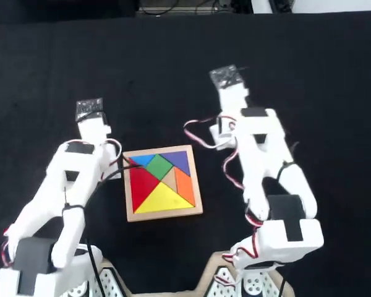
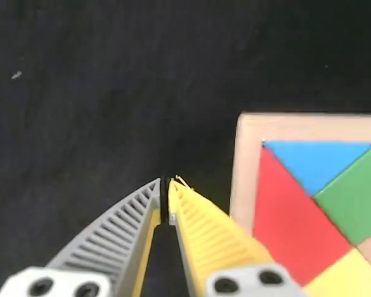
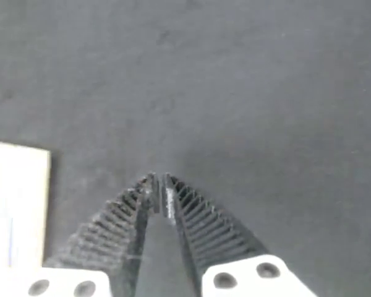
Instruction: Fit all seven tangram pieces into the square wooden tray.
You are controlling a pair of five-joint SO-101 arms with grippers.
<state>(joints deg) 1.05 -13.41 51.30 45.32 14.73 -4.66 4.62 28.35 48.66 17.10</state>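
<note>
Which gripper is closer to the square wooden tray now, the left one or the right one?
Left. The left gripper sits close beside the tray, near a corner of its rim; the right gripper is apart from it, over black cloth.

You'll find nothing to read here — no letters, numbers or signs, not even on the wooden tray (image 1: 164,214).

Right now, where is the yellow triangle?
In the high view the yellow triangle lies inside the wooden tray, along its lower edge in that picture, bordered by the red triangle and the orange piece.
</note>
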